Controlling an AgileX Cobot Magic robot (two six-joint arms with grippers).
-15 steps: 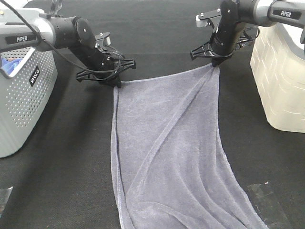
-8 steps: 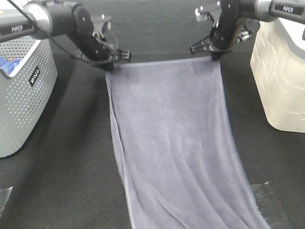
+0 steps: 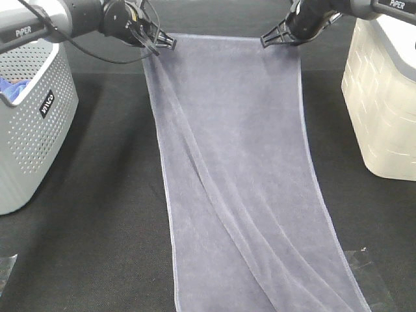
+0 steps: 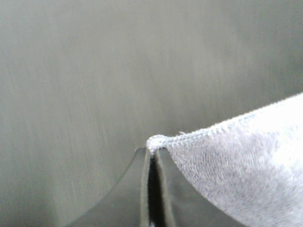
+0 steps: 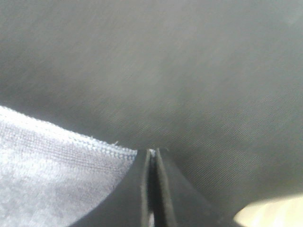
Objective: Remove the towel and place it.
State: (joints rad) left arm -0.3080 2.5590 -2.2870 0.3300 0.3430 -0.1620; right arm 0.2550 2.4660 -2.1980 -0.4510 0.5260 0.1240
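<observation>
Exterior high: long rectangular soft grey-lavender towel [image 3: 240, 169], hemmed edges.

My left gripper [image 3: 158, 49] and right gripper [image 3: 291, 40] are both clamped on the towel's [image 3: 240, 162] far corners, arms spread apart.

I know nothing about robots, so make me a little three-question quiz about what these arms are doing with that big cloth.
1. True or false: each claw pinches a far corner of the towel.
2. Which container holds something bright blue? A) grey perforated basket B) cream bin
3. Fill in: between the two claws, the towel's held edge looks ____ (taut / bunched).

Key:
1. True: the left claw and right claw are each shut on a corner.
2. A
3. taut
</observation>
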